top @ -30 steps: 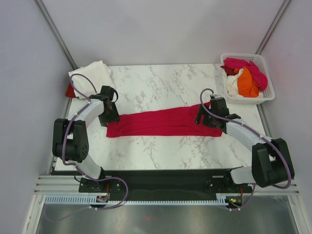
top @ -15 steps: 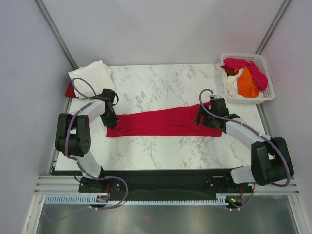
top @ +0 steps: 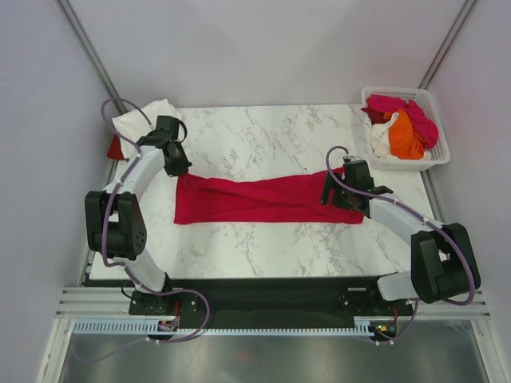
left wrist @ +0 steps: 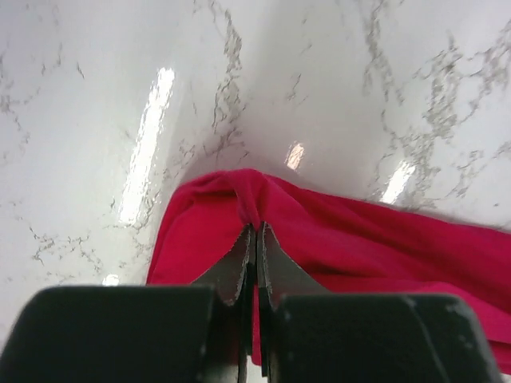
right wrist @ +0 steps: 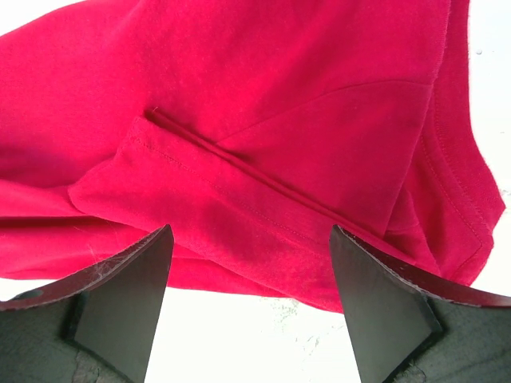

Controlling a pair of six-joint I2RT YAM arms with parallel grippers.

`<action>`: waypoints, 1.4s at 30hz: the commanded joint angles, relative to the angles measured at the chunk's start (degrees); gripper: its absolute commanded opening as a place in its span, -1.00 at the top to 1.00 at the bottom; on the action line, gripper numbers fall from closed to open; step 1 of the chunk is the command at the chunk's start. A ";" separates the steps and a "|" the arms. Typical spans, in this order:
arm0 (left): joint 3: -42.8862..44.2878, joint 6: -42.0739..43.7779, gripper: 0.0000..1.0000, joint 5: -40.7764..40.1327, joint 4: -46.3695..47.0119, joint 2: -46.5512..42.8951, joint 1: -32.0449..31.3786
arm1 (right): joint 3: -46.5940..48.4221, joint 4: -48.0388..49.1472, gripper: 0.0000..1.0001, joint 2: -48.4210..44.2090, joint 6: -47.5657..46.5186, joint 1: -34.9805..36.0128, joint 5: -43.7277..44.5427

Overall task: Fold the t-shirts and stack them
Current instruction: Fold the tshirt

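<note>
A crimson-red t-shirt (top: 263, 201) lies as a long folded band across the middle of the marble table (top: 263, 136). My left gripper (top: 180, 169) is shut on its far-left corner, and the cloth (left wrist: 359, 239) bunches into a pinched ridge right at the closed tips of the left gripper (left wrist: 255, 231). That corner is drawn toward the back left. My right gripper (top: 339, 195) hangs open over the shirt's right end. In the right wrist view the right gripper (right wrist: 251, 231) has the sleeve and hem of the crimson-red t-shirt (right wrist: 263, 120) lying flat beyond its spread fingers.
A cream-white t-shirt (top: 152, 120) lies folded at the back-left corner, with a bit of red cloth (top: 114, 148) showing under its edge. A white lattice basket (top: 437, 158) at the back right holds pink (top: 399, 105), orange (top: 406, 137) and white (top: 380, 137) shirts.
The left gripper has shut on the shirt's left corner and moved toward the back left, dragging that corner with it. The right arm has stayed put.
</note>
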 commanded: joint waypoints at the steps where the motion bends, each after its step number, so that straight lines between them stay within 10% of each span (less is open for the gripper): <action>1: 4.32 3.51 0.95 1.73 0.35 -0.51 0.75 | 1.77 1.01 -0.75 0.12 -0.78 0.24 1.29; 16: 8.21 8.77 0.92 10.25 6.48 7.13 7.52 | 1.95 1.45 -0.75 1.44 -1.05 0.24 1.46; 19: 8.89 8.44 0.49 11.83 6.85 10.38 10.76 | 1.68 1.80 -0.75 1.44 -1.05 0.24 1.20; 22: 8.72 6.68 -0.41 12.89 6.68 9.96 13.93 | 1.33 1.89 -0.75 1.27 -1.14 0.15 1.11; 25: 9.42 7.20 -0.70 9.12 6.41 8.02 14.64 | 0.89 1.89 -0.76 0.92 -1.22 0.15 1.11; 42: 0.72 4.57 -0.34 10.52 6.15 3.88 2.17 | 3.70 3.21 -0.76 3.11 1.23 0.32 -2.49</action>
